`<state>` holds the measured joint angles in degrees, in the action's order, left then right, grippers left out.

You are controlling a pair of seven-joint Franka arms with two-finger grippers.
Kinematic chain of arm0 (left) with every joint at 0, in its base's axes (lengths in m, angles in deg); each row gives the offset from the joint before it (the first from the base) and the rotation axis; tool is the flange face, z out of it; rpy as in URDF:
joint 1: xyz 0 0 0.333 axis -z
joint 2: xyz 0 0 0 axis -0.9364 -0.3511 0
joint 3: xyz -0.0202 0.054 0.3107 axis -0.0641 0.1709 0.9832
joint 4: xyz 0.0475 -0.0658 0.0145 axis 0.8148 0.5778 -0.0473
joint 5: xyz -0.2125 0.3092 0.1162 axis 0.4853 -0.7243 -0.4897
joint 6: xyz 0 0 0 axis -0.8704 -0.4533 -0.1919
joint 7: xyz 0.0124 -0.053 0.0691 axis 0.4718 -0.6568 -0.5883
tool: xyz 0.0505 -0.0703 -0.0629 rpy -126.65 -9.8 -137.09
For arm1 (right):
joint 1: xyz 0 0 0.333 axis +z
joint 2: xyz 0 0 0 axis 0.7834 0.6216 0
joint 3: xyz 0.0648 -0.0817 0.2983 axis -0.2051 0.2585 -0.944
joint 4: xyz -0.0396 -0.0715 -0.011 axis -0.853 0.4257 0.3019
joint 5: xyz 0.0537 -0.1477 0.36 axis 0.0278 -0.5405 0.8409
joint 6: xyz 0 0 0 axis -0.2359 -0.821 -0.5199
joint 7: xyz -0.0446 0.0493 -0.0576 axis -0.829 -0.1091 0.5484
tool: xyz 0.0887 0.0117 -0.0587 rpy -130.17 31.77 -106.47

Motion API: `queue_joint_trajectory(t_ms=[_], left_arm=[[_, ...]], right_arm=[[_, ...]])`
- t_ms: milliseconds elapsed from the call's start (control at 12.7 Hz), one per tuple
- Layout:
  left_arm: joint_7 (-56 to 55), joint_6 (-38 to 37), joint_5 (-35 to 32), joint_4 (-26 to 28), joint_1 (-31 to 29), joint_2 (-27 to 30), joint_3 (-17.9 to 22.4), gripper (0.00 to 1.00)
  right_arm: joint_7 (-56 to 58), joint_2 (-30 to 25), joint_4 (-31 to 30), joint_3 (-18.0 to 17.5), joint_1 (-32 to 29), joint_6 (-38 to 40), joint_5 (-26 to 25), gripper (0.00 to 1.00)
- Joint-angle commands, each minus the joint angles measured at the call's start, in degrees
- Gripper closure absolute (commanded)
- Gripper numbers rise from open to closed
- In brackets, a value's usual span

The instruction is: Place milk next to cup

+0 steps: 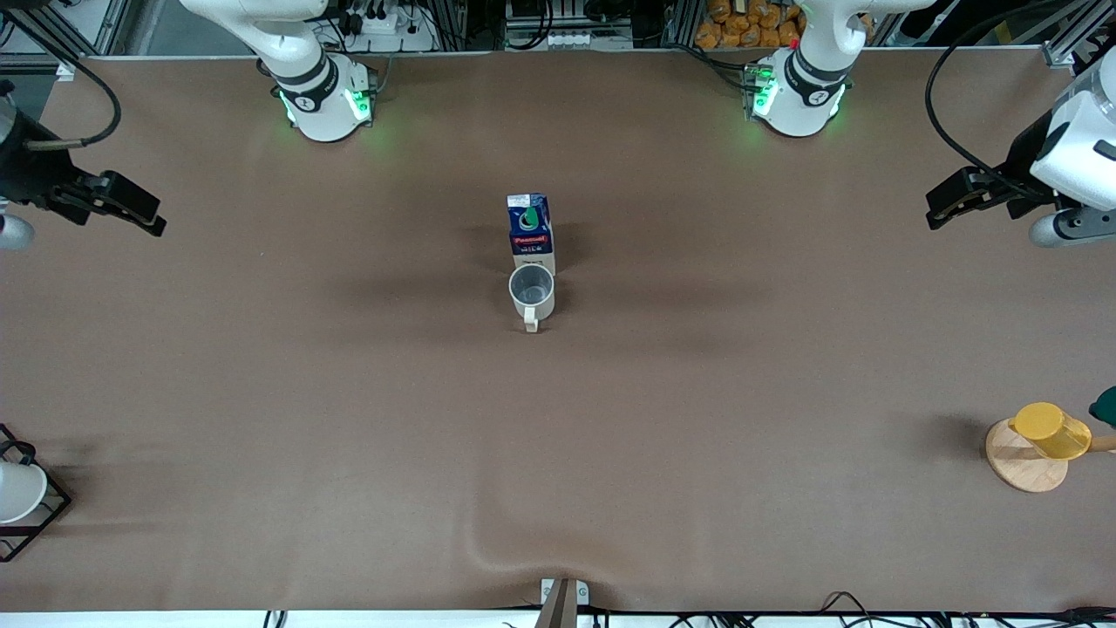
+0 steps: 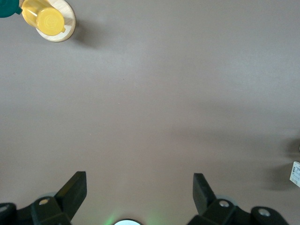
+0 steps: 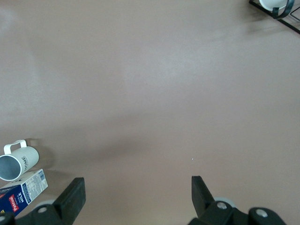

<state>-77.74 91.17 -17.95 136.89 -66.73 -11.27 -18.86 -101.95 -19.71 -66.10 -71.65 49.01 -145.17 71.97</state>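
The milk [image 1: 530, 228] stands upright in the middle of the table, dark blue above, white below. The cup [image 1: 532, 291], an off-white mug with a grey inside, stands right beside it, nearer to the front camera, with its handle toward that camera. Both show in the right wrist view, the cup [image 3: 16, 161] and the milk [image 3: 21, 194]. My left gripper [image 1: 940, 212] is open and empty above the left arm's end of the table; its jaws [image 2: 139, 180] frame bare table. My right gripper [image 1: 155, 223] is open and empty above the right arm's end [image 3: 138, 185].
A yellow cup [image 1: 1051, 430] hangs on a wooden mug stand with a round base at the left arm's end, near the front camera, also in the left wrist view [image 2: 47, 18]. A white cup in a black wire rack [image 1: 22, 493] stands at the right arm's end.
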Motion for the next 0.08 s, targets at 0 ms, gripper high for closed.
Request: queue_joint_trajectory(t_ms=[0], left_arm=[[1.05,-0.43,1.33,0.16,0.18,0.85,0.75,0.00]], right_arm=[[1.72,-1.49,-1.00,-0.17,-0.96,0.34,-0.36,0.00]])
